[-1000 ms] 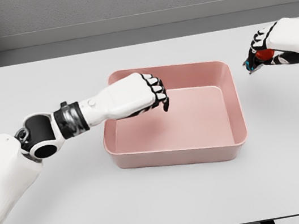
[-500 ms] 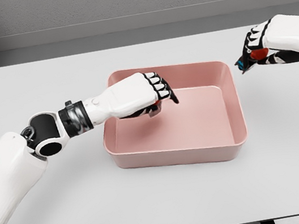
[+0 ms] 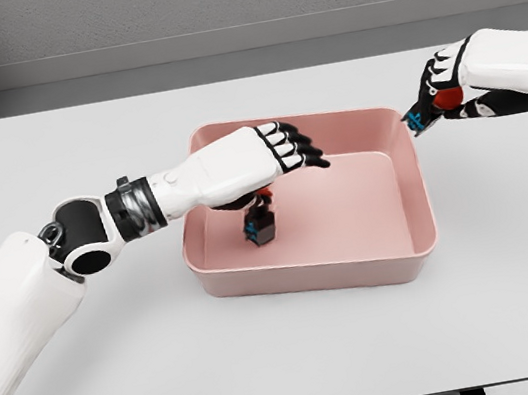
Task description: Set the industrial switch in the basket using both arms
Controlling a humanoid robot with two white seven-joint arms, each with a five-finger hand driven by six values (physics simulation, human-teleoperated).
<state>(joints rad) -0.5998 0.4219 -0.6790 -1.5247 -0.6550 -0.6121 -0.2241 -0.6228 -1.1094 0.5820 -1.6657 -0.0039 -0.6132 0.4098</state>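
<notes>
A pink rectangular basket (image 3: 310,277) sits mid-table. Inside it, near the left wall, a small black industrial switch with a red top (image 3: 259,225) is tilted in the air above the basket floor. My left hand (image 3: 294,156) hovers just above that switch with its fingers spread, holding nothing. My right hand (image 3: 428,101) is at the basket's far right corner, just outside and above the rim. It is shut on a second switch (image 3: 443,101), which shows red with a blue tip between the fingers.
The white table (image 3: 83,147) extends on all sides of the basket. Its front edge runs along the bottom of the view, and a grey wall stands behind it.
My left hand has opened and let go of its switch, which is dropping toward the basket floor. My right hand has moved left toward the basket's right corner with its switch.
</notes>
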